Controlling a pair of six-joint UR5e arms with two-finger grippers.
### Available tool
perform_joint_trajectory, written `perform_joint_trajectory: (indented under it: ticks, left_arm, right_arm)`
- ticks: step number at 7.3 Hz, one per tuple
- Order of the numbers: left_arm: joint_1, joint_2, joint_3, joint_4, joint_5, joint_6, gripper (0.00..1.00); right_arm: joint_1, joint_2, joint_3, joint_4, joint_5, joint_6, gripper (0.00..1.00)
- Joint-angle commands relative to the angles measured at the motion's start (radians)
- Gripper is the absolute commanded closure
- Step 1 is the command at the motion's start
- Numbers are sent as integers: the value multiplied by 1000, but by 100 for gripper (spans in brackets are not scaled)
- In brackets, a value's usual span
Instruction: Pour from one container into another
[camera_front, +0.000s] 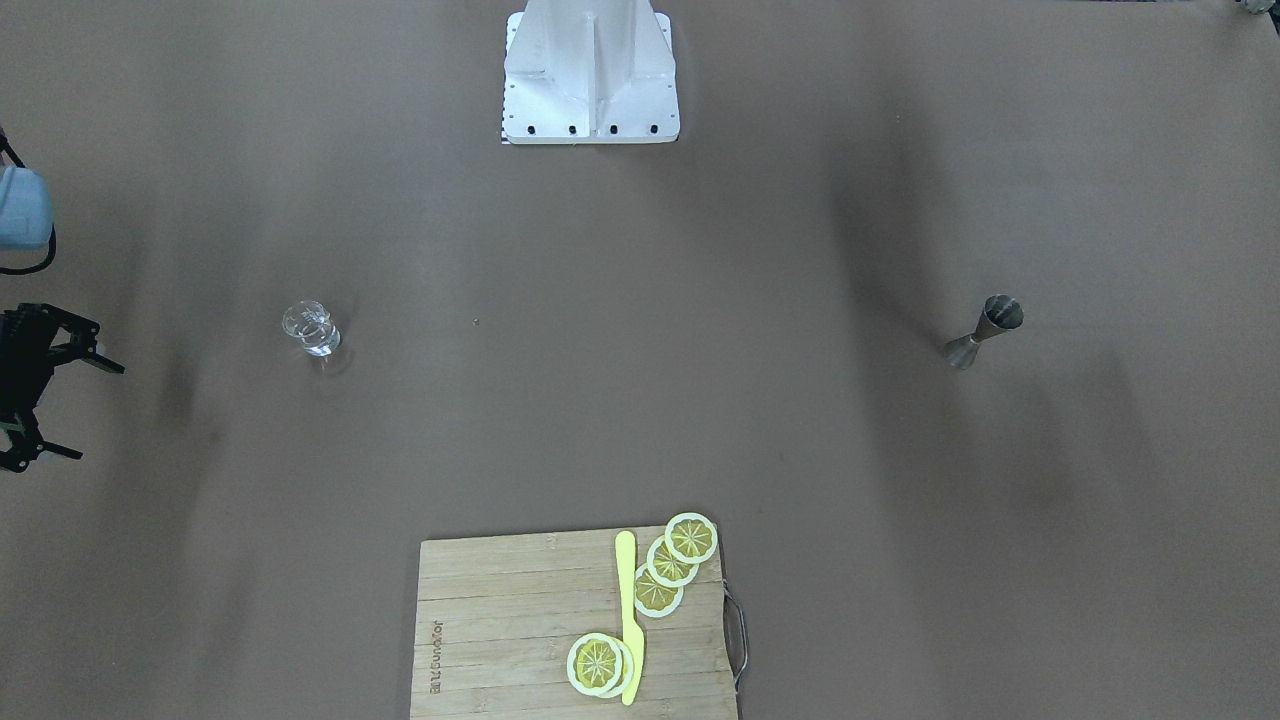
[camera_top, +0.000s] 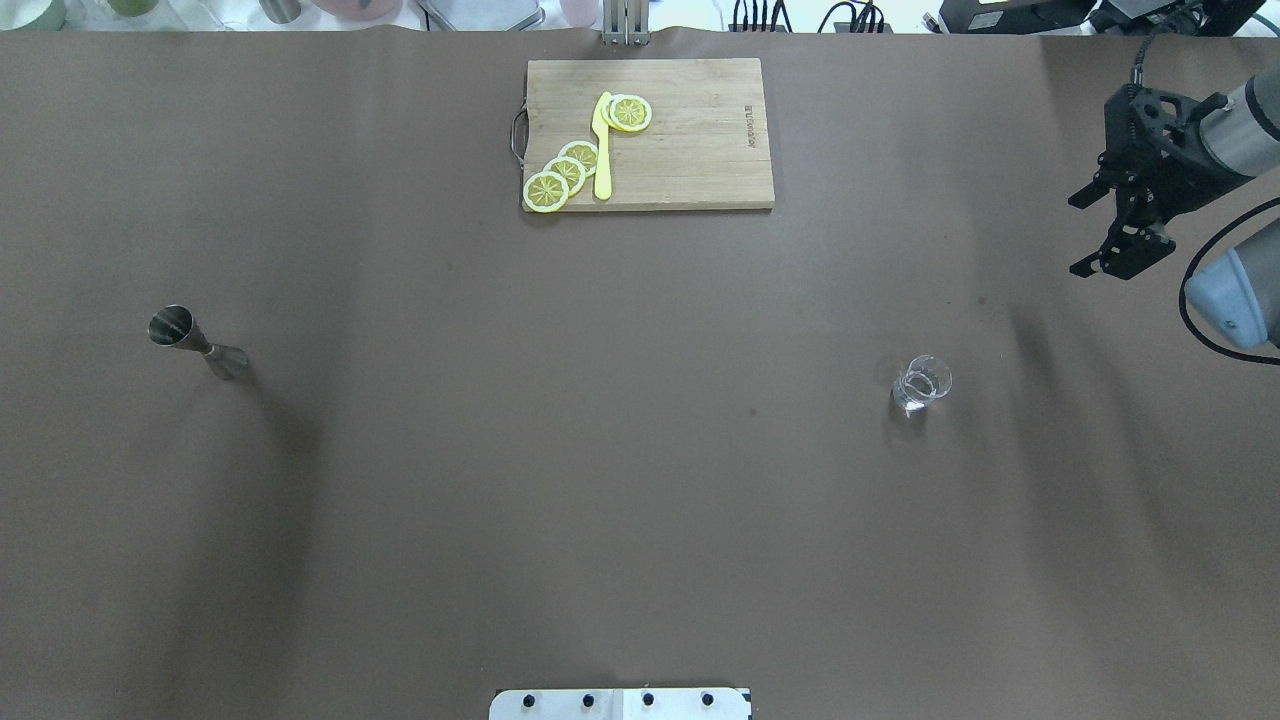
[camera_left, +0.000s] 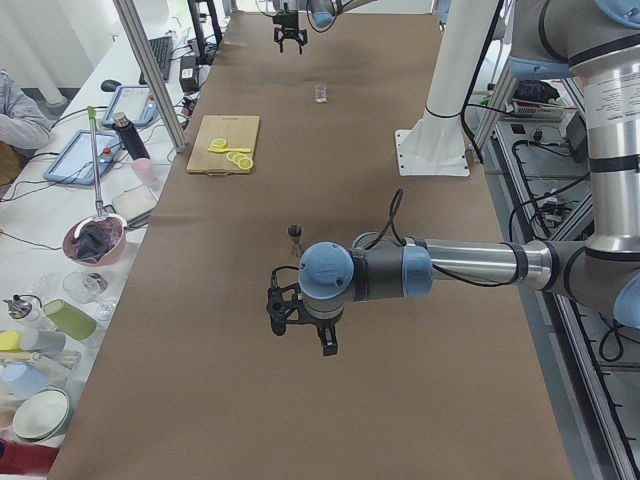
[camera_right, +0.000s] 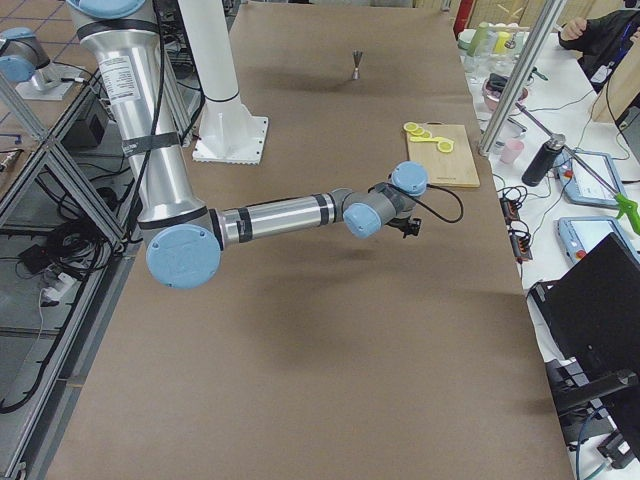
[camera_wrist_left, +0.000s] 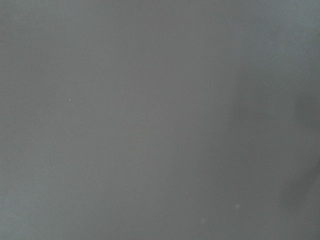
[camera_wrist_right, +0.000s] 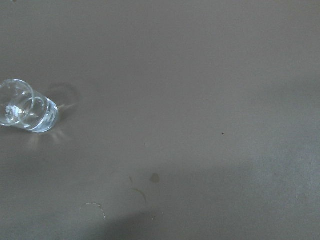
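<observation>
A small clear glass (camera_top: 922, 383) stands upright on the brown table, on the robot's right; it also shows in the front view (camera_front: 311, 329) and at the left edge of the right wrist view (camera_wrist_right: 27, 106). A steel jigger (camera_top: 198, 343) stands upright on the robot's left side (camera_front: 983, 332). My right gripper (camera_top: 1086, 232) hangs open and empty above the table, beyond the glass and further out toward the table's right end (camera_front: 92, 410). My left gripper (camera_left: 305, 337) shows only in the exterior left view, held above the table on the near side of the jigger (camera_left: 294, 235); it is open.
A wooden cutting board (camera_top: 700, 150) with lemon slices (camera_top: 565, 172) and a yellow knife (camera_top: 602, 145) lies at the far middle edge. The white robot base (camera_front: 590, 75) stands at the near middle edge. Bottles, bowls and tablets line the operators' side (camera_left: 95, 240).
</observation>
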Motion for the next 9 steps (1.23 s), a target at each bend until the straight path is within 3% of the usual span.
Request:
perform_joint_trajectory:
  ticks: [1,4,6,9]
  left_arm:
    - [6,0,-3,-5,-33,-2,2]
    - [7,-18,-1,-13,-99,-2,2]
    - [10,-20,-1,-19,-99,-2,2]
    - [20,-63,-1,-53,-99,-2,2]
  right_arm:
    - [-20,-1,6,60,17,42,0]
    - [-122,-38,11,373,5,284,0]
    - [-144,-130,11,568,0,296,0]
    - [-193,-182,6,715,8,297,0]
